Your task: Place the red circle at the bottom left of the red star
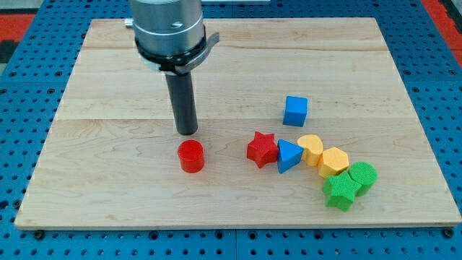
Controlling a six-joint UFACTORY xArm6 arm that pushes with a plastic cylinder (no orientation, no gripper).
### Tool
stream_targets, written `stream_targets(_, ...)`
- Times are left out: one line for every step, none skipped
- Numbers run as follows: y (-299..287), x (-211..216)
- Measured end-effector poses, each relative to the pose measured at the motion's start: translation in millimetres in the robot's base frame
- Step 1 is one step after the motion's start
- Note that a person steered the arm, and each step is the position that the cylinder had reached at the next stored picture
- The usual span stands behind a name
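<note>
The red circle (191,156) stands on the wooden board, left of the view's middle. The red star (262,149) lies to its right, about a hundred pixels away, touching the blue triangle (288,155). My tip (187,132) is just above the red circle in the view, slightly to its left, with a small gap between them.
A blue cube (295,111) sits above and right of the star. Two yellow blocks (311,149) (334,161) and two green blocks (339,191) (362,175) trail to the view's lower right. The board's front edge (231,222) lies below.
</note>
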State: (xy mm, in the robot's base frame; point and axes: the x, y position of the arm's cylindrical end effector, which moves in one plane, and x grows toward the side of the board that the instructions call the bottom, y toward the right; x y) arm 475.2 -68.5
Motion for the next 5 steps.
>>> stream_targets(39,27)
stream_targets(-3,27)
stream_targets(-48,22)
stream_targets(-109,22)
stream_targets(-73,49)
